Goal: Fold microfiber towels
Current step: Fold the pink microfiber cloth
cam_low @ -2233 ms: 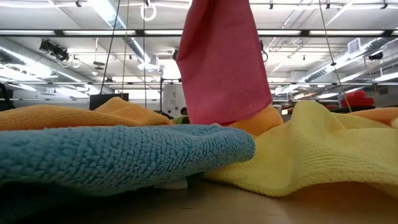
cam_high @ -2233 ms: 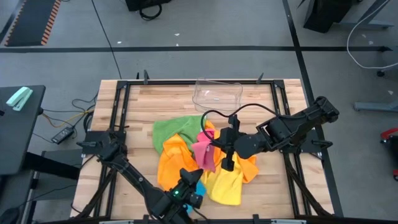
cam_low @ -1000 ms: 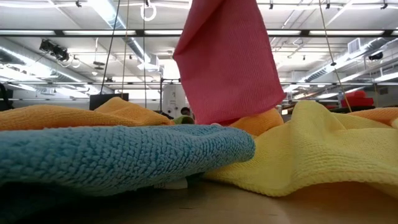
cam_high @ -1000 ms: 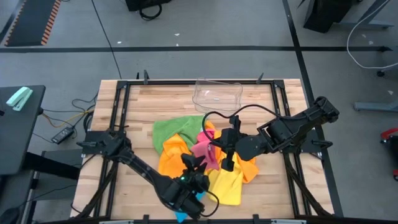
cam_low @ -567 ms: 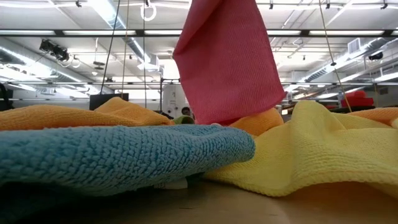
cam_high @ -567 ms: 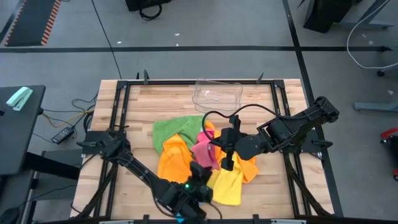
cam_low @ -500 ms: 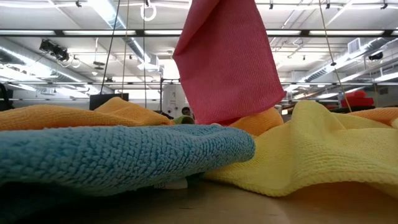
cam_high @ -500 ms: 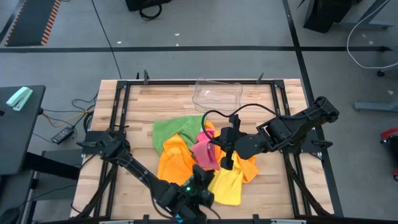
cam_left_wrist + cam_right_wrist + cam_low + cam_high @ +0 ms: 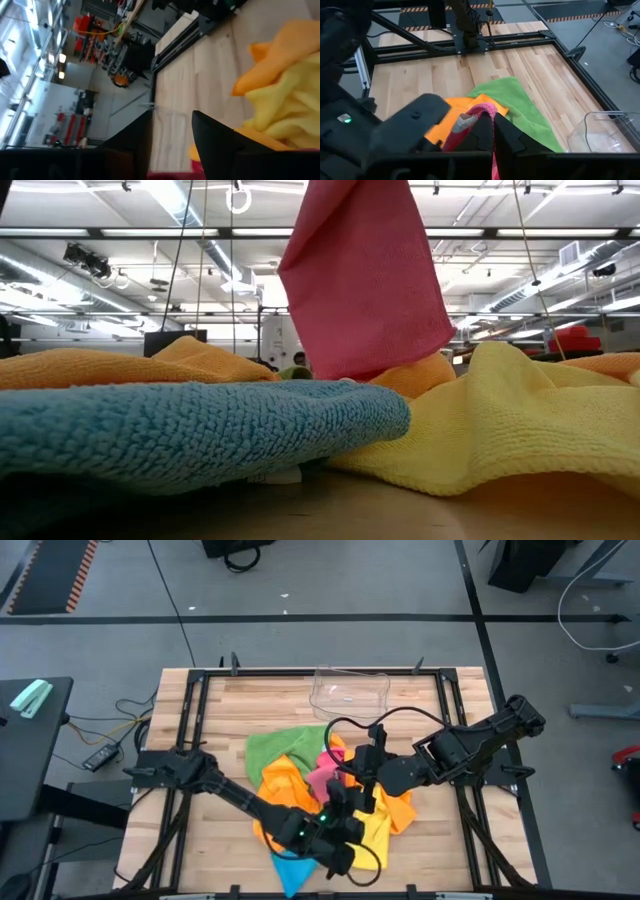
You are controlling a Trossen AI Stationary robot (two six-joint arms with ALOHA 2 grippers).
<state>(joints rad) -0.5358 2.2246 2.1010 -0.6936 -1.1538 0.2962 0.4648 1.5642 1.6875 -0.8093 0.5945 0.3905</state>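
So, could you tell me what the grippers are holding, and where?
The right gripper pinches the pink towel at its top edge; it hangs down. The left gripper holds nothing.

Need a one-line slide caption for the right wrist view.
Right gripper shut on the pink towel, lifting it above the orange towel and green towel; left arm close alongside.

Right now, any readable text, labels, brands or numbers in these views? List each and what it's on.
None readable in any view.
Microfiber towels and clear tray: plain, no tags or print showing.
Both arms: no legible markings; only a small green light on the left arm's wrist.
Background shelving in the left wrist view: too blurred to read.
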